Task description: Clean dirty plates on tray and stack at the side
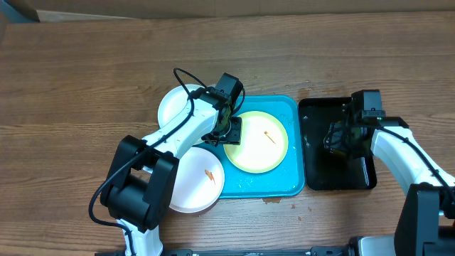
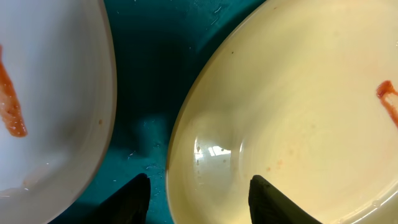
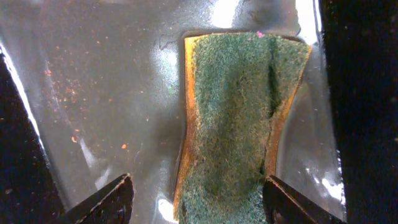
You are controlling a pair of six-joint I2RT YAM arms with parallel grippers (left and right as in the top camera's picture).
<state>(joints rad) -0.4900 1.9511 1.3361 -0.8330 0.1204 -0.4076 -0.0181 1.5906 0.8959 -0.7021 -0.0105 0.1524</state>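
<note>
Straddling yellow-rimmed plate edge, left tool apart, white plate beside — right tool apart over sponge

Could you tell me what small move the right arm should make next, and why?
Probably close the right gripper on the sponge: it hangs open astride it in the black tray, and the yellow-rimmed plate under the left gripper shows an orange smear to scrub.

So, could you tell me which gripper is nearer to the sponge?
Right. The right gripper is directly over the sponge in the black tray; the left gripper is off at the yellow plate.
</note>
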